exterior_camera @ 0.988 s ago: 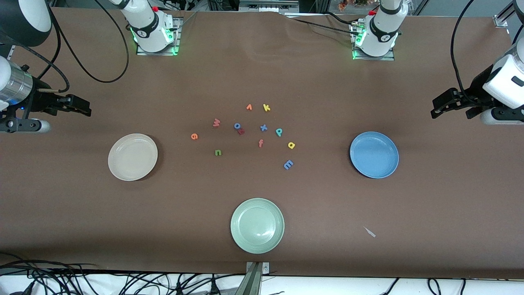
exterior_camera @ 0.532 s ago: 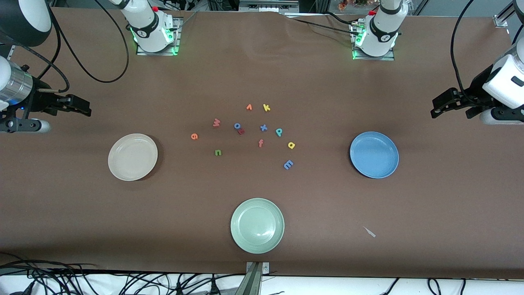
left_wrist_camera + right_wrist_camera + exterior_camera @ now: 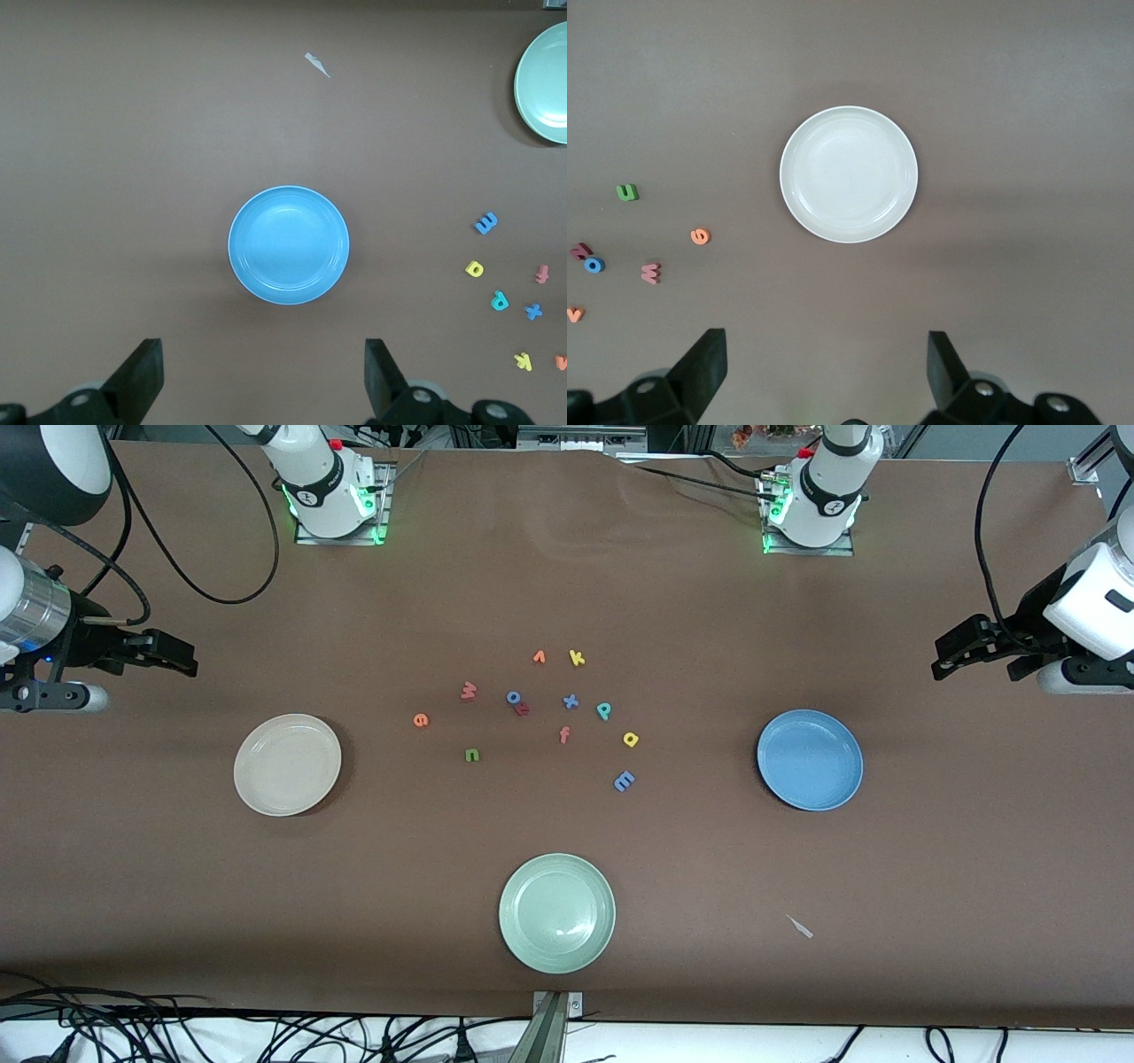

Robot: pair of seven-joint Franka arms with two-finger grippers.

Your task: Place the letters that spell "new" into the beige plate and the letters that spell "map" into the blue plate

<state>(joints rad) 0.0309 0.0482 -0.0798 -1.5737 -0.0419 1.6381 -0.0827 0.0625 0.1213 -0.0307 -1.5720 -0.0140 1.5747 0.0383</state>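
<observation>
A: What do the letters look like?

B: Tiny foam ones, lying loose on the brown tabletop in a cluster between the two side plates. The green "n", orange "e" and red-pink "w" sit on the cluster's edge toward the right arm's end. The periwinkle "m", yellow "a" and teal "p" sit on its edge toward the left arm's end, in a loose line with the "m" nearest the front camera.

A: Any others mixed in?

B: A yellow "k", a blue "x", an orange "f", a blue "o" with a small red letter touching it, and a small orange piece beside the "k".

A: And the plates?

B: The beige plate, round, shallow and plain, holds nothing; it lies toward the right arm's end. The blue plate, same shape, also holds nothing, toward the left arm's end. A pale green plate lies nearer the front camera than the letters, with nothing in it.

A: The hands?

B: The left hand hangs over the tabletop by the blue plate, fingers spread wide, gripping nothing. The right hand likewise by the beige plate, wide apart and holding nothing.
</observation>
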